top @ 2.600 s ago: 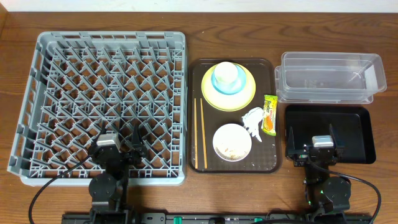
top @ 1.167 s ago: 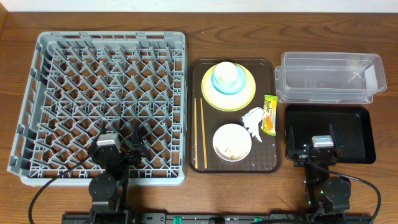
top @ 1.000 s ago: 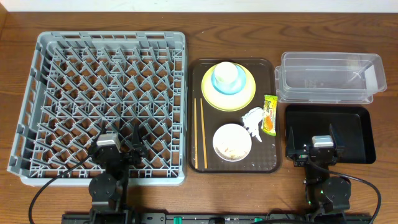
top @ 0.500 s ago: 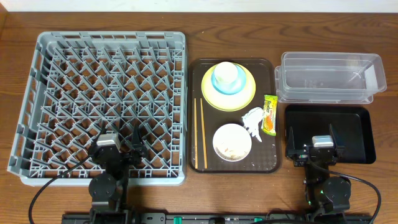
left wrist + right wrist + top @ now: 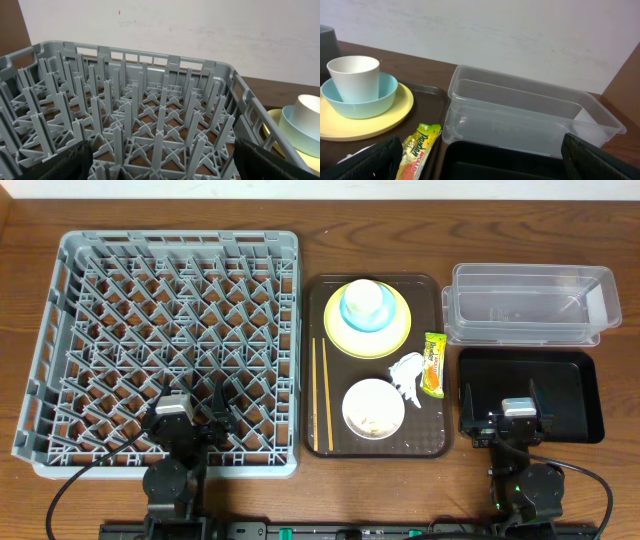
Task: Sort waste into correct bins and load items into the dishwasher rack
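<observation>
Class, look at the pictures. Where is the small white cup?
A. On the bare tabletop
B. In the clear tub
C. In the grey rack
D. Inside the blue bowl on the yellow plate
D: the white cup stands inside the blue bowl, which rests on the yellow plate.

The desk [image 5: 380,220] is seen to be brown wood with a visible grain and a faint sheen. The dishwasher rack [image 5: 180,238] is moulded in grey plastic, matt throughout. The tray [image 5: 425,430] is finished in smooth dark brown plastic with a slight shine. The tub [image 5: 520,110] is made of clear, glossy plastic, and the bin [image 5: 570,395] is finished in glossy black. The plate [image 5: 395,110], blue bowl [image 5: 360,100] and cup [image 5: 354,75] are smooth-surfaced. The wrapper [image 5: 417,150] is shiny printed film, the napkin [image 5: 407,372] crumpled paper, the chopsticks [image 5: 322,395] bare pale wood. Rough, crumbly scraps [image 5: 375,420] are held in the smooth white bowl [image 5: 350,395].
</observation>
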